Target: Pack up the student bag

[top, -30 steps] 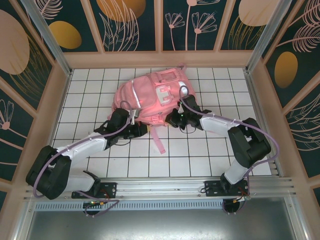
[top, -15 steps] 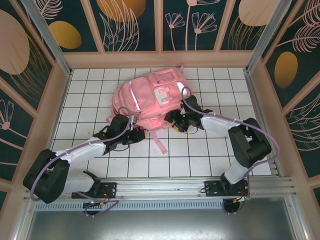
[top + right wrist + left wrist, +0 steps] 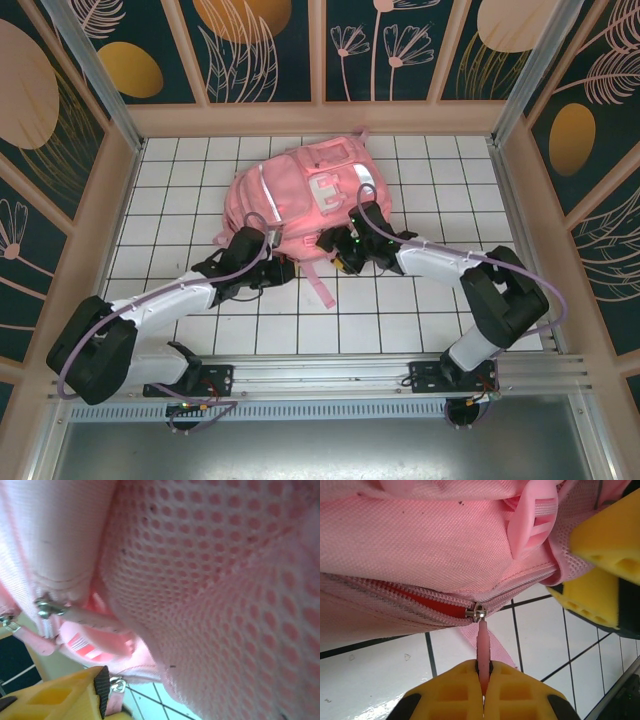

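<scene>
My left tool point(image 3: 483, 674) is clamped on the pink zipper pull point(image 3: 482, 640). I'd draw it steadily along the teeth while the right tool point(image 3: 331, 244) braces the fabric; that tool is not gripping yet. The student bag point(image 3: 300, 190) lies just beyond both tools, its long axis slanting away rightward.

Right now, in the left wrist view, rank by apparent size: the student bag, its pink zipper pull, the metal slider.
1. student bag
2. pink zipper pull, its lower end hidden
3. metal slider, clearly the smallest
</scene>
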Available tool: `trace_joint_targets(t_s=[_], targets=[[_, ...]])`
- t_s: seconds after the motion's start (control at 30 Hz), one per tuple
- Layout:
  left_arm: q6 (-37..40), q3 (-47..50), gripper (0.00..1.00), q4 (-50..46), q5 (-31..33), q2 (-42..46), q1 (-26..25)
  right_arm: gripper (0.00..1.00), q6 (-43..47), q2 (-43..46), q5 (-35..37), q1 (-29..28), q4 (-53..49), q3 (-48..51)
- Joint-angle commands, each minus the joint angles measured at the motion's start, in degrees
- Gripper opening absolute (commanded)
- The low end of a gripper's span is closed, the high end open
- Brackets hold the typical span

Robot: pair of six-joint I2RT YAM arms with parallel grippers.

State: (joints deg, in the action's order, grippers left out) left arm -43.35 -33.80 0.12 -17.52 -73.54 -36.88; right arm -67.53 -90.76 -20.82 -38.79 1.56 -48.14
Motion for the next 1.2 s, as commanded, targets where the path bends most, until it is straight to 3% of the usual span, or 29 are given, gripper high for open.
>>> trace_joint_targets(t_s=[0.0,0.07,0.17,0.3,0.63,1.0,1.17], targets=[[-0.6,-2.0,0.0,-0.1,-3.0,0.8,-1.5,0.55,-2.4,-1.9,1.9,-0.2,4.0,1.6],[-0.7,-2.4,0.0,0.0,-3.1,1.1,-1.9,0.5,-2.3,-3.0,2.4,0.0,5.0,1.8],[0.1,-3.3,0.0,-0.6,-3.5,0.9,-2.7,0.34,-1.1,-3.9,4.2,0.5,6.2,2.1],[1.6,-3.6,0.0,-2.4,-2.6,0.8,-3.4,0.0,1.8,-3.6,6.9,2.8,4.3,2.1],[6.6,-5.4,0.0,-11.6,8.8,1.9,-3.3,0.0,9.3,1.6,9.3,10.6,-2.8,4.3],[3.6,-4.2,0.0,-10.3,6.7,2.5,-3.0,0.0,11.5,3.5,7.0,14.1,-3.8,6.8],[-0.7,-0.3,0.0,-6.6,2.8,5.9,0.5,0.0,12.1,6.0,5.6,17.3,-3.7,9.1]])
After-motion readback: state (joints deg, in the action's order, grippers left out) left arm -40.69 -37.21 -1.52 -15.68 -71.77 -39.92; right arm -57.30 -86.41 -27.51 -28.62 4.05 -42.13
